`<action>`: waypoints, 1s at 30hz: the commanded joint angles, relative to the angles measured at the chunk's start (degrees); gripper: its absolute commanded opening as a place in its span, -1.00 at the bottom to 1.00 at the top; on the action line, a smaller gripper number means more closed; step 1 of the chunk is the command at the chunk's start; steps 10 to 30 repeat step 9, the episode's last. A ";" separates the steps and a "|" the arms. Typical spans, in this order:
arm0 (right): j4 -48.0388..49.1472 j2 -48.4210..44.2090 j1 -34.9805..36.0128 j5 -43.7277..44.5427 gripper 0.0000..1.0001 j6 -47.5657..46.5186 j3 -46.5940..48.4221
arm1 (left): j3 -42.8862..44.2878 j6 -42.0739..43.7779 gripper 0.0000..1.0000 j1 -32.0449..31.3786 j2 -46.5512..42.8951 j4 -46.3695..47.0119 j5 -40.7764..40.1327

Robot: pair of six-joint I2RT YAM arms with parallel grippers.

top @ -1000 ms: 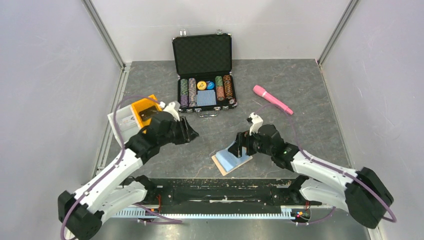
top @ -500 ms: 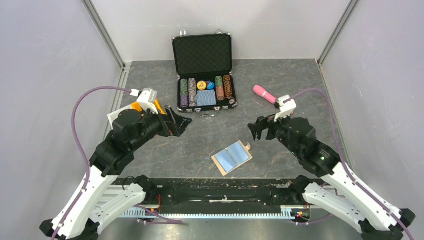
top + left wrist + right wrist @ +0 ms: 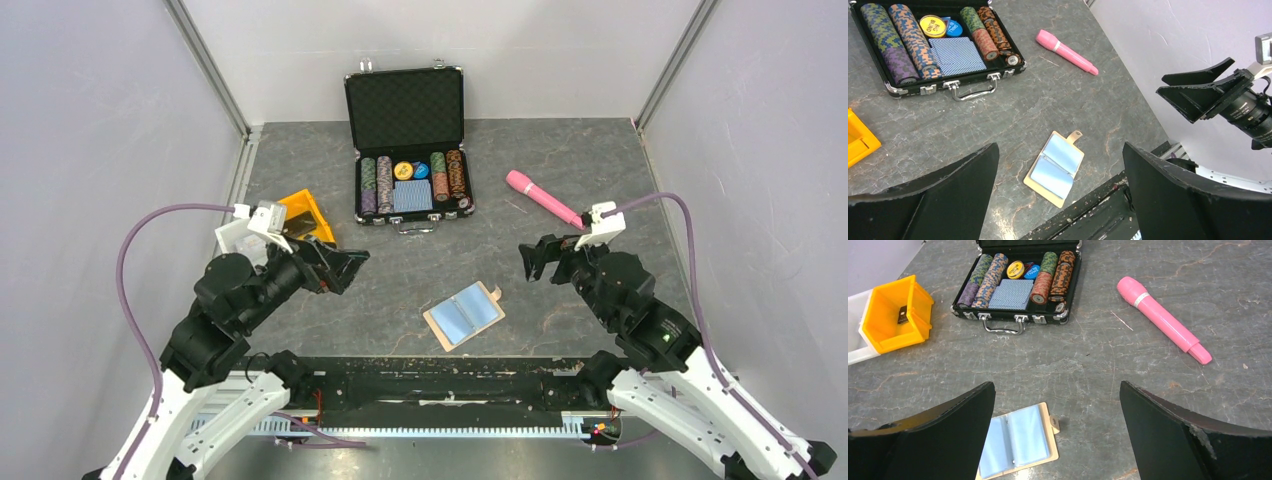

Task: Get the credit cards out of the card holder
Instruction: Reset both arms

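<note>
Grey tabletop (image 3: 600, 150) bears the open card holder (image 3: 463, 315), and left gripper (image 3: 341, 268) and right gripper (image 3: 534, 261), both gaping empty, have drawn back from it.

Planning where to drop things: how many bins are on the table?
2. A yellow bin at the table's left side; a white bin just left of it, partly hidden. More may be hidden.

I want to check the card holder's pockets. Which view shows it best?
Left wrist: the card holder lies open, whole and unobstructed. Top external shows it whole but small; right wrist has it low in frame, its edge behind a finger.
</note>
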 commanded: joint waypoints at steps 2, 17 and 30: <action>1.91 -1.76 -0.11 1.65 0.96 1.32 -0.14 | -1.01 4.40 1.00 -0.22 0.13 2.03 -0.26; 2.71 -2.15 -0.12 1.28 0.96 1.37 -0.12 | -1.28 4.62 1.00 -0.15 -0.10 2.03 -0.37; 2.71 -2.15 -0.12 1.28 0.96 1.37 -0.12 | -1.28 4.62 1.00 -0.15 -0.10 2.03 -0.37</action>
